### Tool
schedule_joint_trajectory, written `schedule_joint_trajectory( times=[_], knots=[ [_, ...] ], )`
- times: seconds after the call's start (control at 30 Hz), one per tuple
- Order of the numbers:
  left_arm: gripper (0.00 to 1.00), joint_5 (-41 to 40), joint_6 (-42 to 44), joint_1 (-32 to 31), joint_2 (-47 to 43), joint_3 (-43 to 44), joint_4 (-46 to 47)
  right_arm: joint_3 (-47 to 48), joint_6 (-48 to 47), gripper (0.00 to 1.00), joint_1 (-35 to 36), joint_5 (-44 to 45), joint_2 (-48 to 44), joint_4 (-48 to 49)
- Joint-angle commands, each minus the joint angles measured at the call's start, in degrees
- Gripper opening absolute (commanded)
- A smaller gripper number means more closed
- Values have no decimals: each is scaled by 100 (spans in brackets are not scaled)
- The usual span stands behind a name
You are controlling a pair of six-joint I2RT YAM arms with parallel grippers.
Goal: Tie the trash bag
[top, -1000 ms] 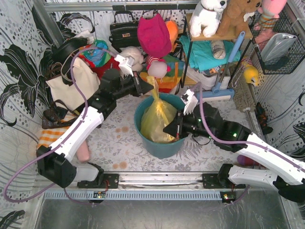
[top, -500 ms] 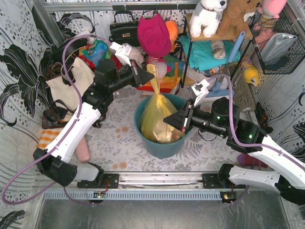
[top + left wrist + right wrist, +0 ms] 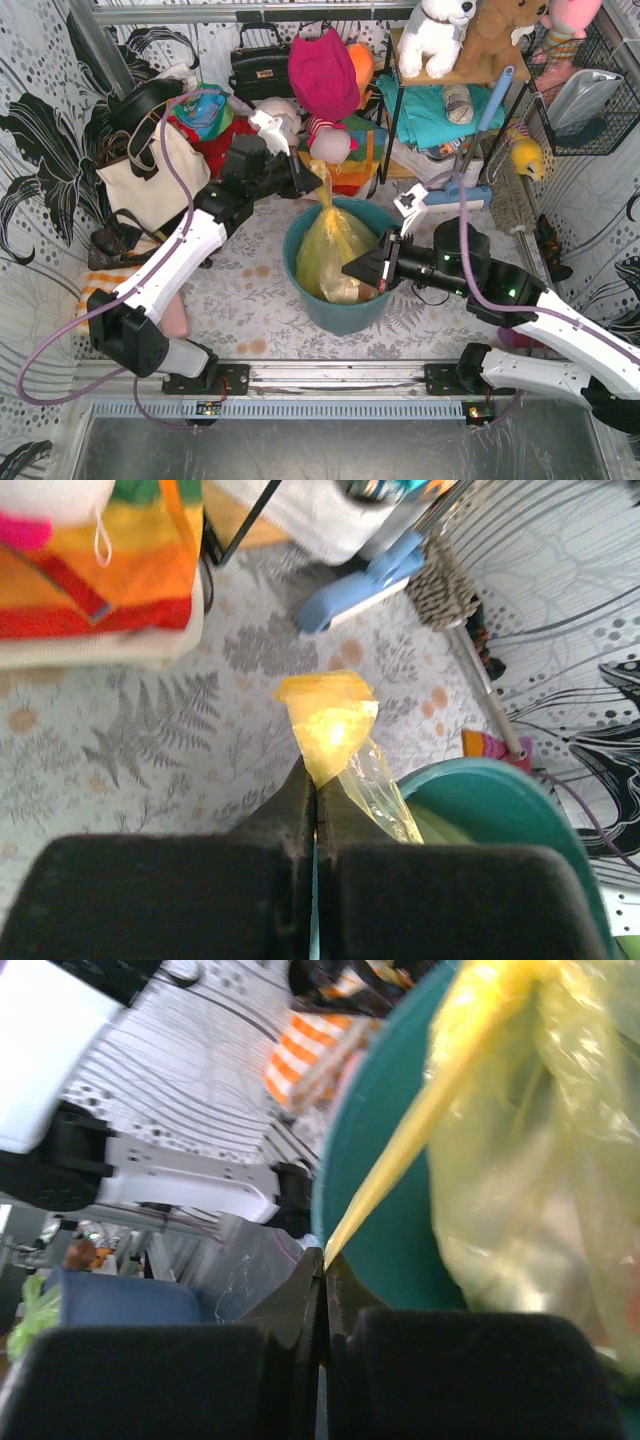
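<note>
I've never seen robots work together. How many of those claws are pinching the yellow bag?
2. The left gripper pinches the twisted top of the trash bag above the bucket; the right gripper pinches a stretched strip at its right side. None hidden.

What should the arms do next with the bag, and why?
Probably let go of the two ends: open both grippers. Each is shut on a pulled-out strip of the bag, which sits in the bucket. The strips run apart, with a knot visible at the bag's neck.
</note>
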Motion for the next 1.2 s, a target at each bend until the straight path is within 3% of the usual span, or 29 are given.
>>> schedule_joint_trajectory(
  times=[0.0, 0.4, 0.73, 0.83, 0.87, 0.97, 1.03, 1.17],
  knots=[
    [0, -565, 390, -110, -102, 718, 13, 626, -211, 0, 6, -537, -63, 443],
    [0, -428, 204, -181, -115, -261, 351, -557, 389, 0, 6, -382, -777, 390],
    [0, -349, 175, -183, -219, -60, 210, -553, 402, 0, 7, -385, -843, 257],
    [24, -225, 92, -180, -371, 28, 283, -455, 355, 0, 6, -377, -820, 206],
    [33, -183, 74, -178, -424, 69, 307, -367, 304, 8, 8, -317, -805, 138],
    [52, -184, 78, -177, -636, 285, 262, 59, 83, 48, 11, -91, -692, -171],
    [56, -290, 132, -177, -780, 449, 153, 442, -124, 56, 7, 194, -588, -433],
    [59, -639, 321, -177, -1099, 722, -91, 1322, -486, 60, 10, 1270, -262, -1273]
  ],
)
